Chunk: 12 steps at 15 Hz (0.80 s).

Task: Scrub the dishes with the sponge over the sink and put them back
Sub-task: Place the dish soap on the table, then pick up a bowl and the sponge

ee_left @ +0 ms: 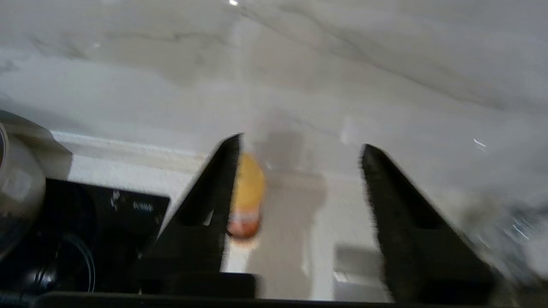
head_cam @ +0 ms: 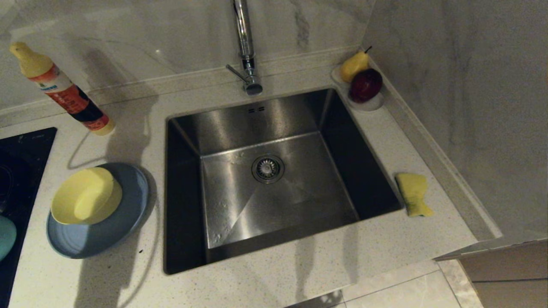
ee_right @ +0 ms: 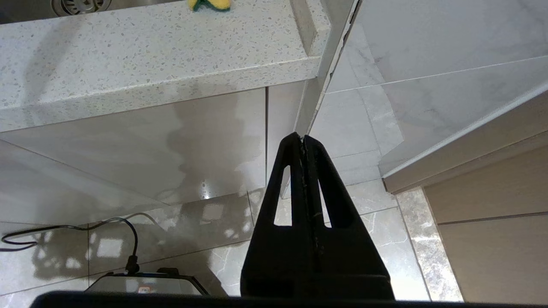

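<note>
Speckled counter (head_cam: 299,273), marble wall behind; left gripper (ee_left: 299,147) level, jaws apart, empty, bottle (ee_left: 246,196) beyond; right gripper (ee_right: 303,137) pinched together in front of the counter.

My head camera looks steeply down on the sink (head_cam: 265,171) and worktop (head_cam: 385,252). My left wrist camera faces the back wall, higher than the soap bottle (ee_left: 246,194). My right wrist camera hangs in front of the worktop edge, sharing the sponge (ee_right: 209,4) with the head view.
</note>
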{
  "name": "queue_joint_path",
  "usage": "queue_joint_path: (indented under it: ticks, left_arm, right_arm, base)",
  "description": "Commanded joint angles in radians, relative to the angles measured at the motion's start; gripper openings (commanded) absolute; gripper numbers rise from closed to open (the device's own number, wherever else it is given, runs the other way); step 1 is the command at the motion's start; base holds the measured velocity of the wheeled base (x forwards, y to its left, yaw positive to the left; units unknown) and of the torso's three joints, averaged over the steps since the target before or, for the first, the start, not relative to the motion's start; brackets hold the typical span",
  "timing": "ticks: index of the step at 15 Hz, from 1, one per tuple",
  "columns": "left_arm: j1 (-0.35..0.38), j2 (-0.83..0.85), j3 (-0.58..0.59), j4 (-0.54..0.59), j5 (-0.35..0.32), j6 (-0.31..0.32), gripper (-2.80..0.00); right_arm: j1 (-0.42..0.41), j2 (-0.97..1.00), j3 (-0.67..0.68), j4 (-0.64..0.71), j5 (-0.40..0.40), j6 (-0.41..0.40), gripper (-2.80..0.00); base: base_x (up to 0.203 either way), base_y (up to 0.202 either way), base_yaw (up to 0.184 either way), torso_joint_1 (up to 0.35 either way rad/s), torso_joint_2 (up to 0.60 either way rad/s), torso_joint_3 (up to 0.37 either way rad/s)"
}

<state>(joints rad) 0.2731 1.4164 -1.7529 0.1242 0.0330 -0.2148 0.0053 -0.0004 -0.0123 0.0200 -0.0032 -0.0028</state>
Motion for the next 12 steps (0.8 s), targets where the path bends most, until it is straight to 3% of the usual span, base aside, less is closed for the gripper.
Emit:
queue_joint_path:
  ticks: [1,8,10,12]
  left_arm:
    - [-0.012,-0.144,0.070,0.054,-0.053,0.003,-2.80]
    - [-0.103,-0.468,0.490,0.199,-0.348,-0.002,-2.80]
    - [-0.107,-0.499,0.595,0.245,-0.480,-0.011,-2.80]
    - [-0.108,-0.443,0.615,0.249,-0.509,-0.012,-2.80]
  right_arm:
    - [0.001,-0.001,0.000,0.000,0.000,0.000,-2.80]
    - [0.001,-0.001,0.000,0.000,0.000,0.000,-2.80]
    - [0.001,-0.001,0.000,0.000,0.000,0.000,-2.80]
    - [0.001,-0.001,0.000,0.000,0.000,0.000,-2.80]
  base:
    - [0.000,0.000,0.000,0.000,0.00,0.000]
    - [0.000,0.000,0.000,0.000,0.00,0.000]
    - [0.000,0.000,0.000,0.000,0.00,0.000]
    - [0.000,0.000,0.000,0.000,0.00,0.000]
